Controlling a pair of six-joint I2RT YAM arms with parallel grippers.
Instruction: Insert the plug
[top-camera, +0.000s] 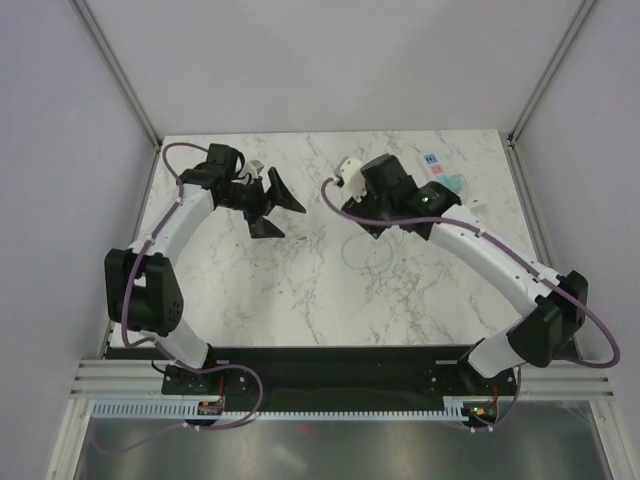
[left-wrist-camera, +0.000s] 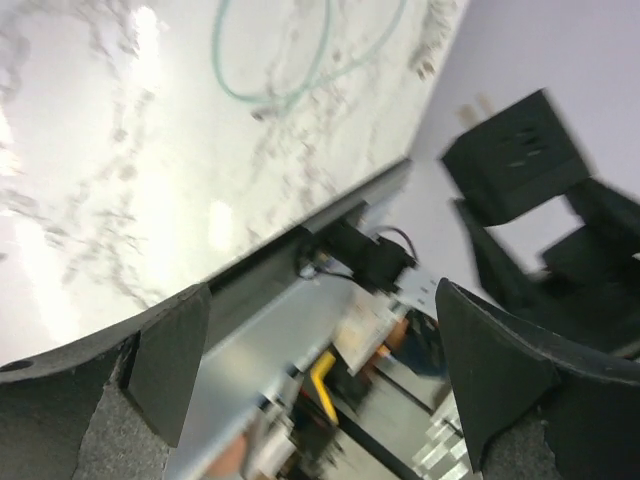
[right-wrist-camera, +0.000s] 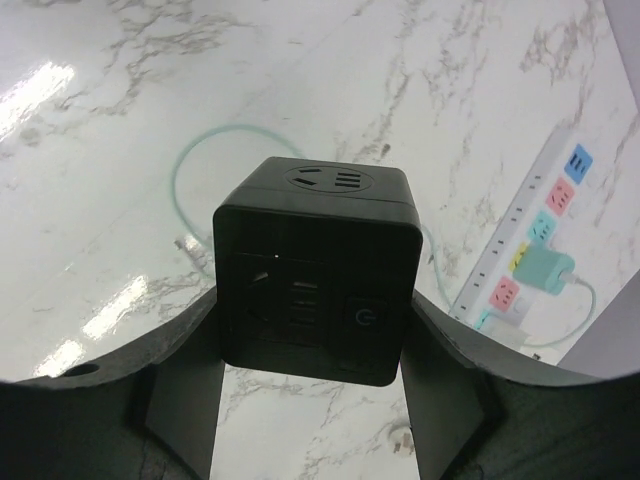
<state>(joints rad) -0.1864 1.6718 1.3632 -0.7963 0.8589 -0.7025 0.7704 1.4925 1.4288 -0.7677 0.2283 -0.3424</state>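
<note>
The carry step is in hand. The right gripper (right-wrist-camera: 315, 350) has its fingers closed partway onto the plug (right-wrist-camera: 315, 280), one finger flat against each side face, and the block sits square between them. It looks to hang clear of the marble, with nothing touching it below the fingertips.

The strip (right-wrist-camera: 545, 215) lies past the right finger, ahead and off to that side, well apart from the plug. The cable (right-wrist-camera: 200, 170) loops on the table beyond the left finger. A teal adapter (right-wrist-camera: 545, 270) already fills one socket of the strip.

The left gripper (left-wrist-camera: 320, 330) is spread wide and empty. In its view, the plug floats beyond its right finger, with two pale prongs showing on one face.

Next, I judge, the right arm must swing the plug over a free socket, turn it so the prongs face down into the slots, line them up and press straight in. The strip is loose, so the left gripper may need to pin it.

Count: one plug, one strip, one cable loop, one teal adapter, two grippers. The number of free sockets is not clear.
</note>
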